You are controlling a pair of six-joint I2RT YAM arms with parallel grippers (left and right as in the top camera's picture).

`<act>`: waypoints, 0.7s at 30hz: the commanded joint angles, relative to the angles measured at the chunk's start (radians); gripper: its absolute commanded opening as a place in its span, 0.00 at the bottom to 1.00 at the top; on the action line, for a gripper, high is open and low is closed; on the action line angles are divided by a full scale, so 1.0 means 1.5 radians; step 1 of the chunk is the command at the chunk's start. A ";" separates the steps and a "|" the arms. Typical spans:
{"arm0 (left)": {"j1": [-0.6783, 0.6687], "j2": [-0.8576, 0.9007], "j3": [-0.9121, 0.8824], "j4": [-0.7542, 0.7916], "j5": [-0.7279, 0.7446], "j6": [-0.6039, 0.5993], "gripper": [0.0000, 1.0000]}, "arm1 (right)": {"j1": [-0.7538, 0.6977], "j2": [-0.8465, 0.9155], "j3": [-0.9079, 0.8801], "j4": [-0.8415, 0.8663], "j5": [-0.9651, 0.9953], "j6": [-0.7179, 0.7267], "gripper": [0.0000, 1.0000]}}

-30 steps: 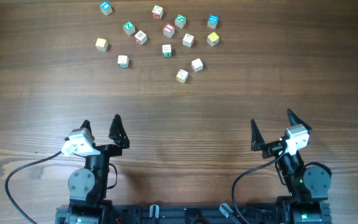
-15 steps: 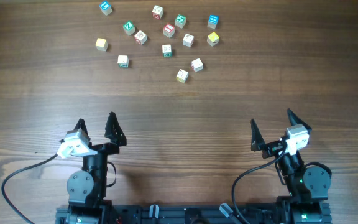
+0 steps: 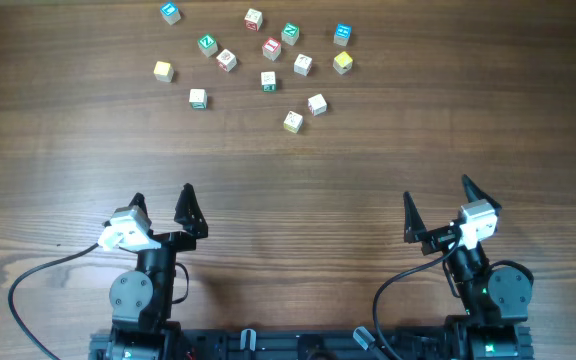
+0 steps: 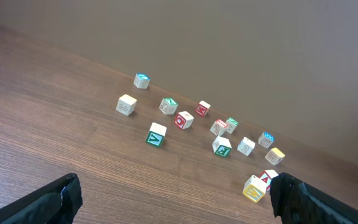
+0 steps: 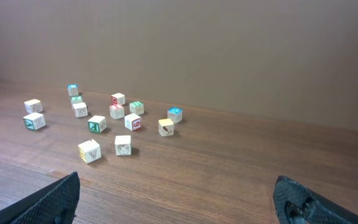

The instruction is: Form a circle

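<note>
Several small wooden letter cubes [image 3: 268, 80] lie loosely scattered across the far middle of the table, with green, red, blue, yellow and pale faces. No circle shows; the cubes stand apart from one another. The nearest ones are a yellow-edged cube [image 3: 293, 121] and a pale cube [image 3: 316, 104]. My left gripper [image 3: 162, 193] is open and empty near the front edge, far short of the cubes. My right gripper [image 3: 436, 188] is open and empty at the front right. In the left wrist view the left gripper [image 4: 176, 190] frames bare wood, with a yellow-faced cube [image 4: 253, 188] close to its right finger.
The wooden table [image 3: 288, 170] is bare between the grippers and the cubes. A plain wall [image 5: 229, 43] rises behind the cubes. A black cable [image 3: 38, 275] trails from the left gripper's wrist camera.
The left gripper swung a little to the left half a second ago and is back where it stood a second ago. The right arm and the cubes have not moved.
</note>
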 commanded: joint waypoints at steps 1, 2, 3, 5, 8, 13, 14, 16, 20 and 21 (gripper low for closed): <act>-0.003 -0.005 0.000 -0.004 0.010 -0.004 1.00 | 0.002 0.002 -0.001 0.001 0.002 0.003 1.00; -0.003 -0.005 0.000 -0.004 0.010 -0.004 1.00 | 0.002 0.002 -0.001 0.001 0.002 0.003 1.00; -0.003 -0.005 0.000 0.000 0.010 -0.003 1.00 | 0.002 0.002 -0.001 0.001 0.002 0.002 1.00; -0.003 -0.005 0.000 -0.006 0.012 -0.003 1.00 | 0.002 0.002 -0.001 0.001 0.002 0.002 1.00; -0.003 -0.003 0.000 -0.005 0.021 -0.004 1.00 | 0.002 0.002 -0.001 0.001 0.002 0.002 1.00; -0.003 -0.002 0.004 0.007 0.124 -0.003 1.00 | 0.002 0.002 -0.001 0.001 0.002 0.003 1.00; -0.003 -0.001 0.021 -0.013 0.143 -0.004 1.00 | 0.002 0.002 -0.001 0.001 0.002 0.002 1.00; -0.003 0.013 0.090 -0.089 0.150 -0.004 1.00 | 0.002 0.002 -0.001 0.001 0.002 0.002 1.00; -0.003 0.214 0.411 -0.340 0.150 0.000 1.00 | 0.002 0.002 -0.001 0.001 0.002 0.002 1.00; -0.003 0.290 0.492 -0.383 0.150 0.004 1.00 | 0.002 0.002 -0.001 0.001 0.002 0.002 1.00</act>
